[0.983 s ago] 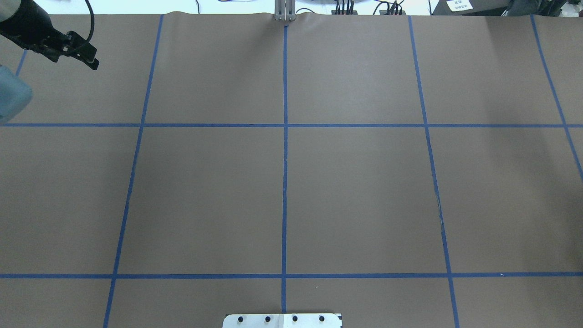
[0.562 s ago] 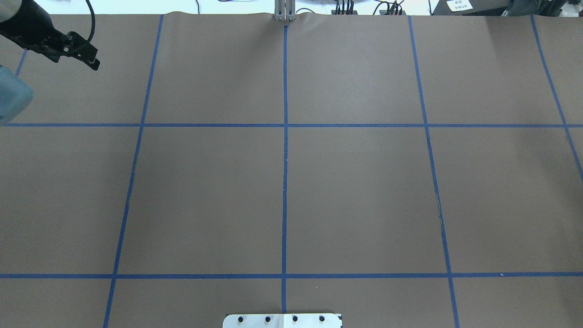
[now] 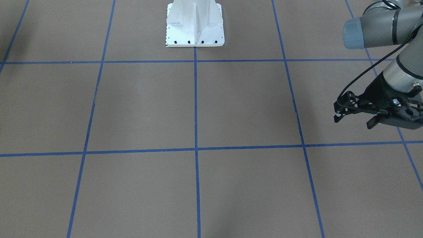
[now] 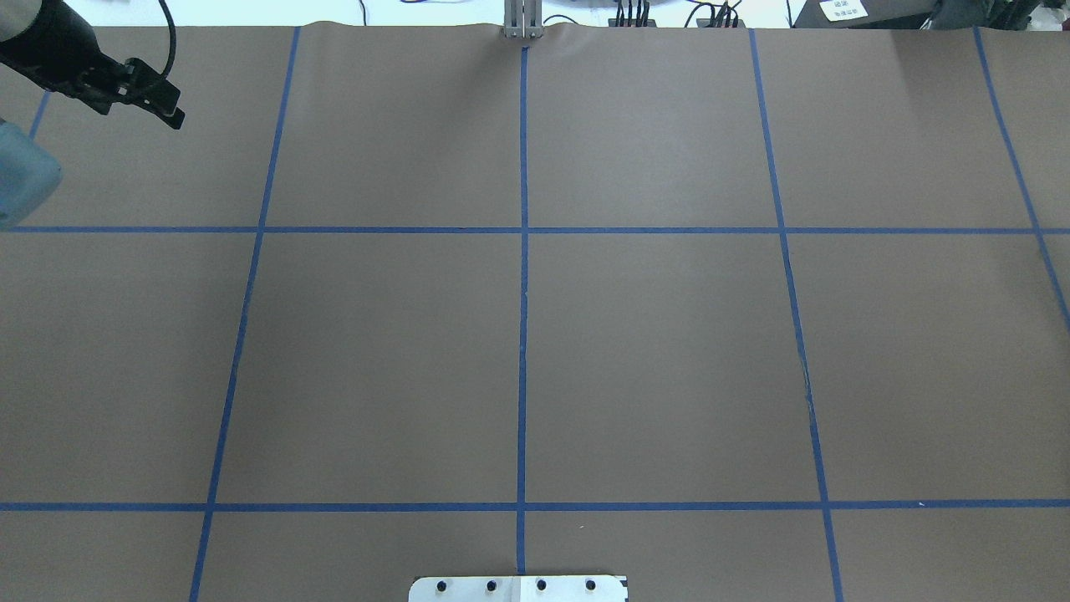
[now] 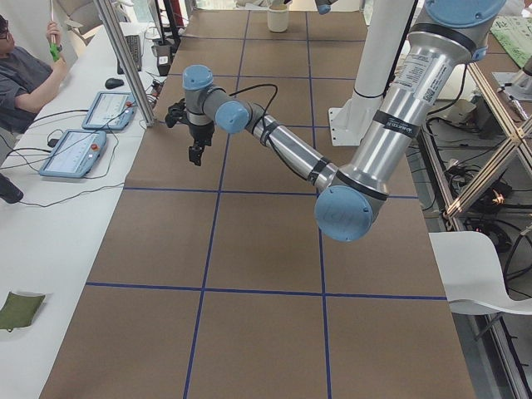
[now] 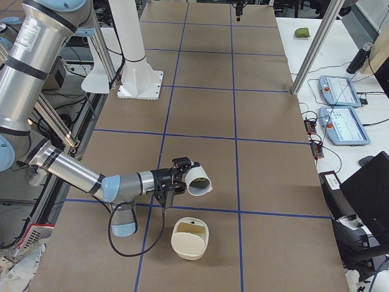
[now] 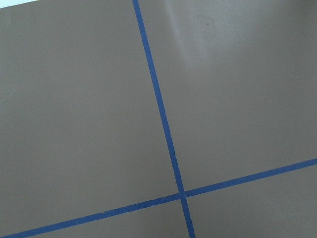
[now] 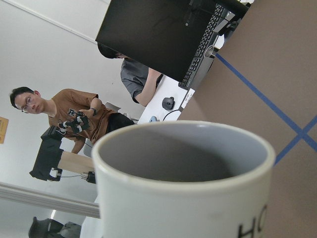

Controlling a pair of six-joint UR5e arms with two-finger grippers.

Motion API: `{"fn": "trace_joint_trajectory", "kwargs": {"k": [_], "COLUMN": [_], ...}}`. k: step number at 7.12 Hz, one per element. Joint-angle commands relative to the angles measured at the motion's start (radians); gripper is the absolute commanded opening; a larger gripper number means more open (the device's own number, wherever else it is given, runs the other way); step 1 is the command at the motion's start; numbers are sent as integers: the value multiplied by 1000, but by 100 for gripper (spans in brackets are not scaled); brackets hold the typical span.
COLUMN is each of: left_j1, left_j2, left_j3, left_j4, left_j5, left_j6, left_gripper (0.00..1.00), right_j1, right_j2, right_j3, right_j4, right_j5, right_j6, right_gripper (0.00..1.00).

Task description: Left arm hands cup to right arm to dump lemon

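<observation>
Left claw [image 3: 353, 121]: spread, nothing between its tips. It hangs above the table [image 4: 652, 351]. In the front-facing view it is at the 3 o'clock edge. In the overhead view it is in the 10 o'clock corner.

Right claw [image 6: 177, 179]: seen only from the right-end camera, high over the near end of the table. From that view I cannot tell whether it is spread or pressed together.

Cup [image 6: 198, 180]: at the tip of the right claw, clear of the table and tipped over, with its mouth turned toward 5 o'clock in the right-end view. The right wrist camera shows a grey inside and dark letters [image 8: 255, 225] on the cream wall.

Bowl [image 6: 182, 246]: cream, standing on the table at 6 o'clock from the cup, apart from it, and just past a blue tape line [image 6: 213, 210]. A yellowish patch [image 6: 193, 228] shows inside it, too small to identify.
</observation>
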Motion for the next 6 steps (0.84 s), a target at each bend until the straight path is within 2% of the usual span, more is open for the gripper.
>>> {"fn": "trace_joint_trajectory", "kwargs": {"k": [1, 2, 4, 6], "left_j1": [-1, -1, -1, 0], "left_j2": [-2, 0, 3, -5], "left_j3": [-3, -9, -40, -93], "left_j4": [0, 0, 23, 95], "left_j5": [0, 0, 0, -2], "left_j6": [0, 0, 0, 0], "left_gripper": [100, 100, 100, 100], "right_j1": [38, 67, 92, 92], "right_j2": [31, 32, 44, 58], "right_j3": [-88, -94, -119, -148], "right_j4": [106, 106, 146, 235], "right_j5": [-7, -7, -49, -211], "right_j6": [224, 308, 469, 742], "right_gripper": [26, 26, 17, 18]}}
